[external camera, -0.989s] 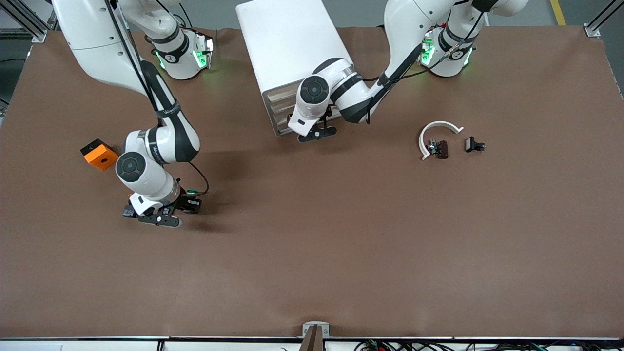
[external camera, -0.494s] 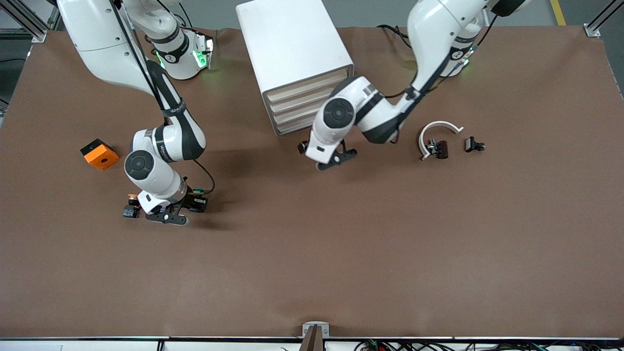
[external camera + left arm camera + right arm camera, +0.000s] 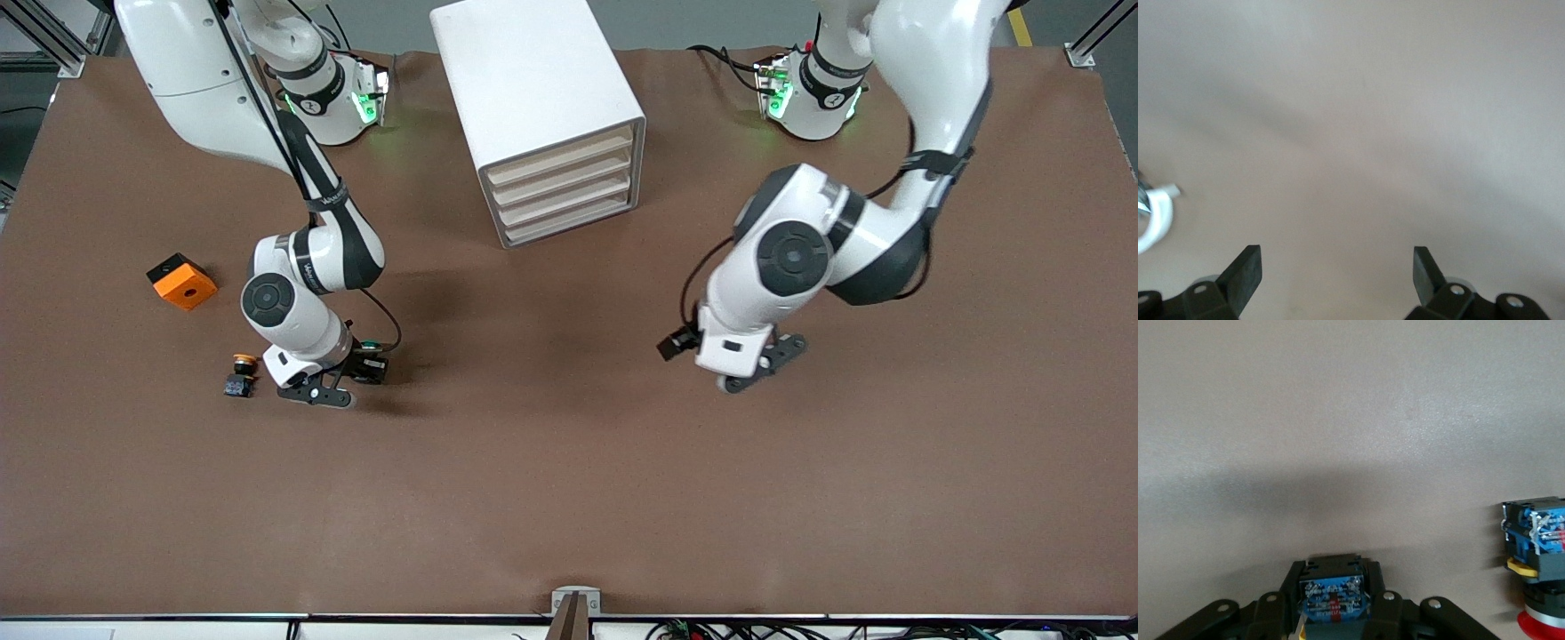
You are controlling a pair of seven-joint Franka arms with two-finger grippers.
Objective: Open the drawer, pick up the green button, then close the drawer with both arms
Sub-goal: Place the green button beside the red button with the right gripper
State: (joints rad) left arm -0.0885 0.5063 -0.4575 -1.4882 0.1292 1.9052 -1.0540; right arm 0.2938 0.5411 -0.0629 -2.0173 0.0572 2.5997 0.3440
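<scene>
Now my left pincer [image 3: 756, 364], spread empty, has swung off cabinet [image 3: 542, 116] to mid-bench; drawers all shut. Right pincer [image 3: 342, 382] stays clamped on green button [image 3: 1333, 597] low beside orange-capped button [image 3: 240, 373]. Only set-down remains, I judge.

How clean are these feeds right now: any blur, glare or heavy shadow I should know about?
Front view: sharp and evenly lit, soft arm shadows on the table, green base-light glow. Left wrist view: washed out, open left gripper crisp over hazy bare table. Right wrist view: a dark shadow band across the table, right gripper shut on the button, in focus.
</scene>
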